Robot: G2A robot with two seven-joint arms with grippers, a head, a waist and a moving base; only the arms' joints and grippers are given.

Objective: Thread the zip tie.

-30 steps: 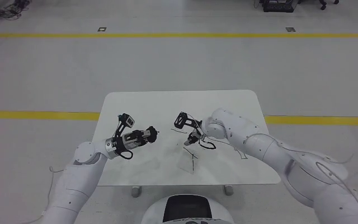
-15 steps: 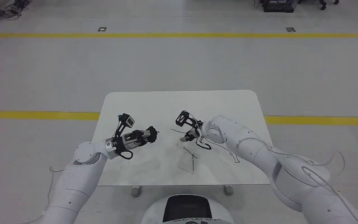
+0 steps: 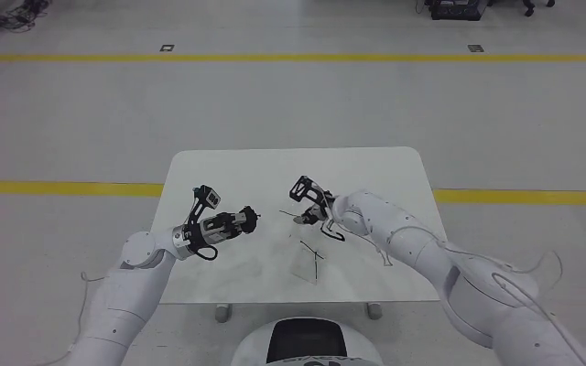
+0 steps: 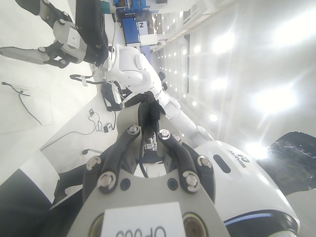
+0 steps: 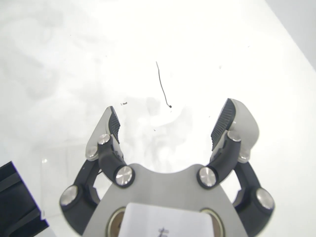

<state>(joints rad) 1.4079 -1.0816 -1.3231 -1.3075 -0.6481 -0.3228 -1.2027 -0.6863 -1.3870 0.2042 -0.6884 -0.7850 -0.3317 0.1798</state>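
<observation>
My left gripper hangs above the left half of the white table. It is shut on a bulky black thing, whose strand runs back between the fingers. My right gripper stands open just over the table near its middle, facing the left one. A thin black zip tie lies flat on the table just beyond its fingertips, also seen as a short dark line. Nothing is between the right fingers. The left wrist view shows the right gripper open as well.
A clear plastic sheet with a few more black zip ties lies toward the table's near edge, below the right gripper. The far half and the right side of the table are bare.
My right gripper has shifted a little toward the far side and the left, closer to the loose zip tie on the table. The left arm has kept still.
</observation>
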